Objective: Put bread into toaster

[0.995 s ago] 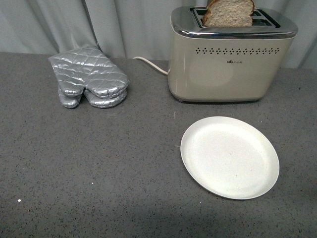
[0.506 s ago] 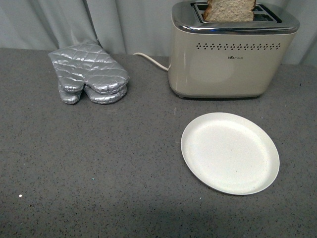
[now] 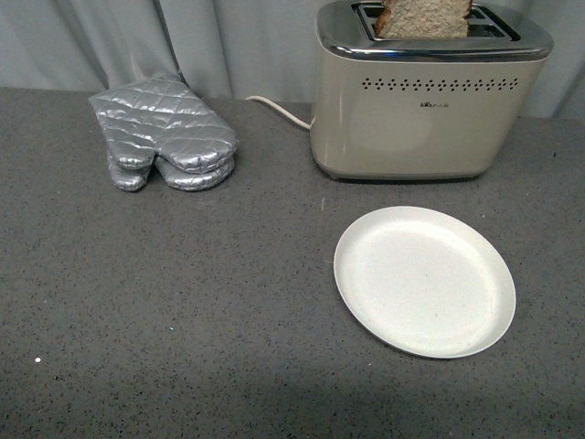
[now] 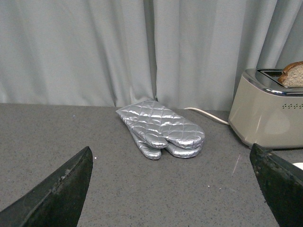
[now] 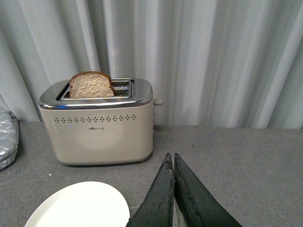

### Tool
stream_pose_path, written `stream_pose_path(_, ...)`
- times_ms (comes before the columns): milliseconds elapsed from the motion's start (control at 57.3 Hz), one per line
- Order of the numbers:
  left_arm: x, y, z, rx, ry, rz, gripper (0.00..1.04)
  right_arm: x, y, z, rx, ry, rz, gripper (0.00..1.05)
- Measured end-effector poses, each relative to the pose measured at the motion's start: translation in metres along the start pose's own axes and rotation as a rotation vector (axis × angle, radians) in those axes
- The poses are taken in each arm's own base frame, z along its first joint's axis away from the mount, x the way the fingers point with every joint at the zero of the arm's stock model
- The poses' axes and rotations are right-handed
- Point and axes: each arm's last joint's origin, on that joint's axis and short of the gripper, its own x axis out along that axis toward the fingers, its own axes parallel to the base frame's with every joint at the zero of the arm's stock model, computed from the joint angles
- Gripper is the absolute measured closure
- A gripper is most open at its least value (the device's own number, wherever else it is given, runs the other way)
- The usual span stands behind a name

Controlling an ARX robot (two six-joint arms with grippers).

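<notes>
The beige toaster (image 3: 416, 101) stands at the back right of the grey counter, white cord trailing off its left side. A slice of brown bread (image 3: 423, 18) stands upright in one of its slots, its top sticking out. Both also show in the right wrist view, the toaster (image 5: 99, 124) with the bread (image 5: 91, 85) in its slot. My right gripper (image 5: 171, 157) is shut with nothing in it, high over the counter and well short of the toaster. My left gripper (image 4: 173, 156) is open and empty; the toaster (image 4: 270, 111) and the bread (image 4: 293, 74) sit at that view's edge. Neither arm appears in the front view.
A round white plate (image 3: 424, 280), bare, lies in front of the toaster. A pair of silver quilted oven mitts (image 3: 163, 137) lies at the back left. Grey curtains hang behind the counter.
The front view shifted slightly between one second and half a second ago, so everything sits a little higher in frame. Nothing on the counter moved.
</notes>
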Motion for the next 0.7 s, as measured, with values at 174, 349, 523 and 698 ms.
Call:
stream_pose_path(174,0.0,0.0,0.0,0.0,0.0,0.0,0.07,-0.004,0.0,0.0,0.0,-0.001,0.0,1.04)
stream_pose_path(349,0.0,0.0,0.0,0.0,0.0,0.0,0.07,-0.007,0.0,0.0,0.0,0.0,0.0,1.04)
stream_pose_path(523,0.0,0.0,0.0,0.0,0.0,0.0,0.07,-0.009,0.0,0.0,0.0,-0.001,0.0,1.04)
stream_pose_path(698,0.0,0.0,0.0,0.0,0.0,0.0,0.07,-0.02,0.0,-0.003,0.0,0.005,0.001,1.04)
